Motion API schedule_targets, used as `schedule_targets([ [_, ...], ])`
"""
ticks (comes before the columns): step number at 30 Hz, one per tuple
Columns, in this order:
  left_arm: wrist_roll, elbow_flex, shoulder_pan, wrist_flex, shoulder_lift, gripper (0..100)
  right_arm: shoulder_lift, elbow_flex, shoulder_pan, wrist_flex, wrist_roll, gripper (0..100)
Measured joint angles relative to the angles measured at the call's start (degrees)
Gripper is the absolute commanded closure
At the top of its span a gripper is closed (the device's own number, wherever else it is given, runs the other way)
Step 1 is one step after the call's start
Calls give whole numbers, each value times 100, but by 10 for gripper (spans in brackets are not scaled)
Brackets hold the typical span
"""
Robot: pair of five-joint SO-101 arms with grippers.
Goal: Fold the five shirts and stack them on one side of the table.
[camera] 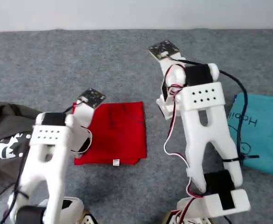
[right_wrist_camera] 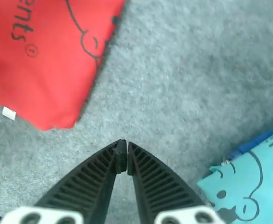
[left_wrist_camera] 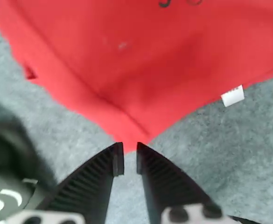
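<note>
Shirts three: red shirt [camera: 120,130], teal shirt [camera: 262,140], dark shirt [camera: 5,122]. Arms [camera: 204,107] two.

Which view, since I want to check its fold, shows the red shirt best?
The high view: the red shirt lies there as nearly a whole folded rectangle. The left wrist view catches one corner of it close up; the right wrist view catches another corner, so neither gives the full outline.

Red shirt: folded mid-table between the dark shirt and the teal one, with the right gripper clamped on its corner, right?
Not clamped: the right gripper is shut on nothing, over the grey table between the red shirt and the teal shirt, as the right wrist view shows. The rest holds, dark shirt included.
</note>
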Motion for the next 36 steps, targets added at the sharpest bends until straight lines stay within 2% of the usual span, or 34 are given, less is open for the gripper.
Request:
schedule_targets([
  [9,18,53,-9,-853,1591,928,-132,255,202,0,0,988],
  [14,-44,35,-413,-1099,1969,929,-229,396,202,0,0,988],
  [17,-246,-9,-686,-1099,1987,964,-229,422,202,0,0,987],
  [21,-308,-325,-747,-686,2022,992,-229,422,202,0,0,984],
  [25,-220,-756,-448,-97,1996,992,-229,422,202,0,0,983],
  [31,141,-1187,-185,422,976,989,-123,422,79,0,-70,977],
  [36,255,-1266,-563,879,-88,887,360,422,-440,0,-809,824],
])
